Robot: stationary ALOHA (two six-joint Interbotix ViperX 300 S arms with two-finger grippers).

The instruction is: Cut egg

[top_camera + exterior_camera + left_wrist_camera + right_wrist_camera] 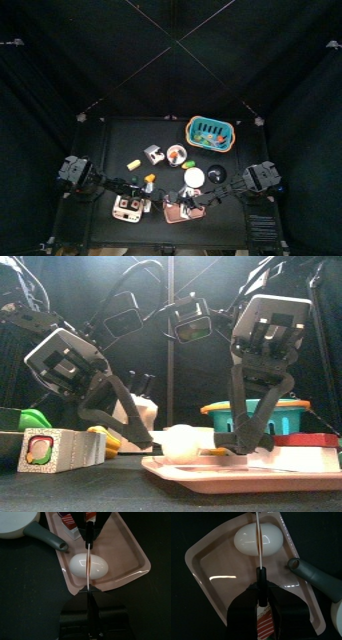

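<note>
A white egg (89, 565) lies on a pink tray (127, 549) near the table's front. A knife crosses it, its thin blade (260, 542) edge-on over the egg's middle. My right gripper (261, 587) is shut on the knife's black handle (261, 576) on one side of the egg. On the other side my left gripper (89, 598) sits at the tray's rim with jaws together. The blade's end reaches its fingertips; whether it is pinched I cannot tell. In the front view both grippers (150, 441) (230, 446) reach down to the tray (227, 478).
A white saucepan (17, 524) with a grey handle (314, 574) stands right beside the tray. A teal basket (210, 130) is at the back right. A white box (47, 449) sits front left, with small toy foods (134, 163) behind it.
</note>
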